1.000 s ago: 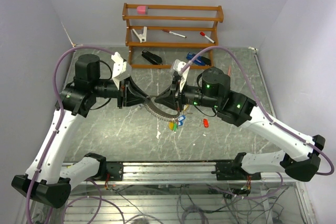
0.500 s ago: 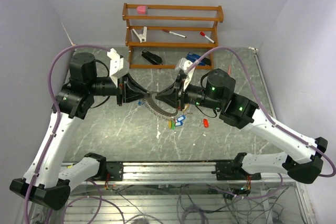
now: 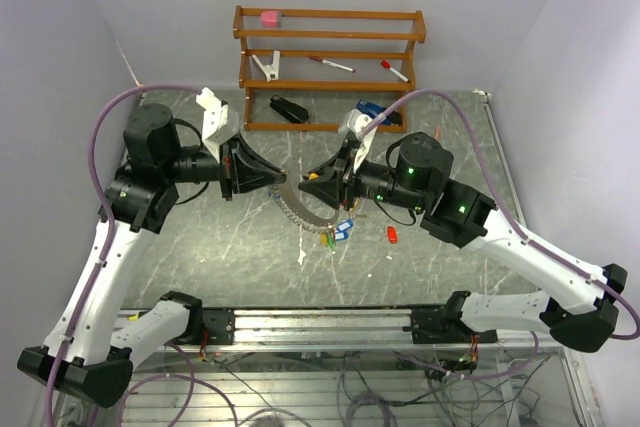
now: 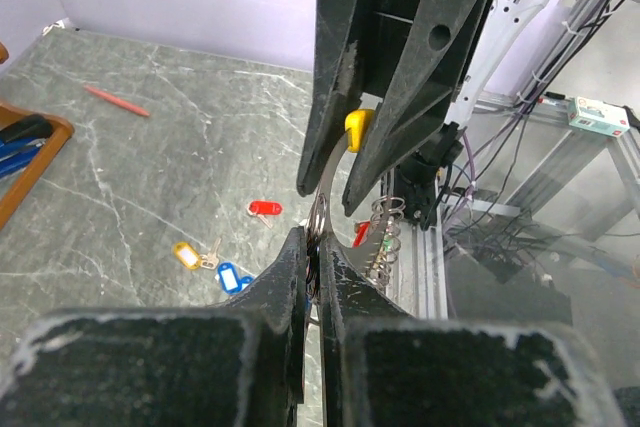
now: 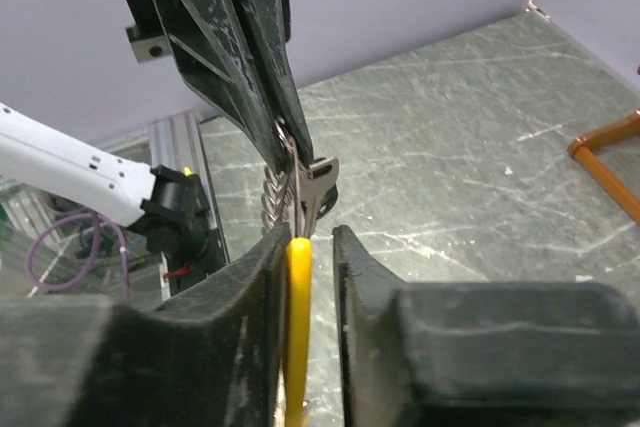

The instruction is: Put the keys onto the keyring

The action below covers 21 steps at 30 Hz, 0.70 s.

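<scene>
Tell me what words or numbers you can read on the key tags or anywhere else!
No text can be read anywhere.
blue key tag: its label window is too small to read.
yellow key tag: too small as well.
white box beyond the table's edge: markings blurred.

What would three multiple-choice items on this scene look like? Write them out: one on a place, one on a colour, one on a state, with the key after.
1. Where is the red-tagged key?
A. lying on the table
B. in a bowl
C. in a drawer

2. What colour is the key tag between the jaws of the right gripper?
A. black
B. yellow
C. white

3. How is the left gripper?
A. wide open
B. shut on nothing
C. shut on the keyring

Key: 1 A, it lies alone on the marbled top. 2 B, the right wrist view shows yellow there. 3 C, its jaws pinch the wire.
</scene>
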{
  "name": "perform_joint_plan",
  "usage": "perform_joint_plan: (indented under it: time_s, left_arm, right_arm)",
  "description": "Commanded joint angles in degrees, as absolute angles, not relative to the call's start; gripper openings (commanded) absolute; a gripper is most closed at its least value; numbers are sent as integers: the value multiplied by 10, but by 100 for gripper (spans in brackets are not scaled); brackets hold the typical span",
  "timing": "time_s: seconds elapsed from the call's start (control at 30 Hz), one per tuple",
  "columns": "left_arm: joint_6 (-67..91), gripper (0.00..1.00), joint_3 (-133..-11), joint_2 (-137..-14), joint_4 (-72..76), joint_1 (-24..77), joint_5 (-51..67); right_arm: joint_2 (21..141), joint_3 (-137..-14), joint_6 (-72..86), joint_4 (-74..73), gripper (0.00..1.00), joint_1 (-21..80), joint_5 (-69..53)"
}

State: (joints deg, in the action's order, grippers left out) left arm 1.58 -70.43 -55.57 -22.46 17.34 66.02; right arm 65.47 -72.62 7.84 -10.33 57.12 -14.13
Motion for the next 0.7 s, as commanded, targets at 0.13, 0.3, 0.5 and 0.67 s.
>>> perform_joint_plan:
  time_s: [0.13,0.3,0.5,0.67]
  left_arm:
    - [-16,7,-735,-561,-244,170,702]
    - [-86,7,-726,-559,-307,169,682]
    - [-216,7,-711,-568,-432,170,605]
    - [-239,7,-709,-569,-453,170,601]
  right_arm:
    - [630,-723,58,-142,39,569,-145]
    - [625,-736,53,-160,42,569,-141]
    - [592,-749,62,-163,55,568,-56]
    - [603,-798,48,-236,60,557,5]
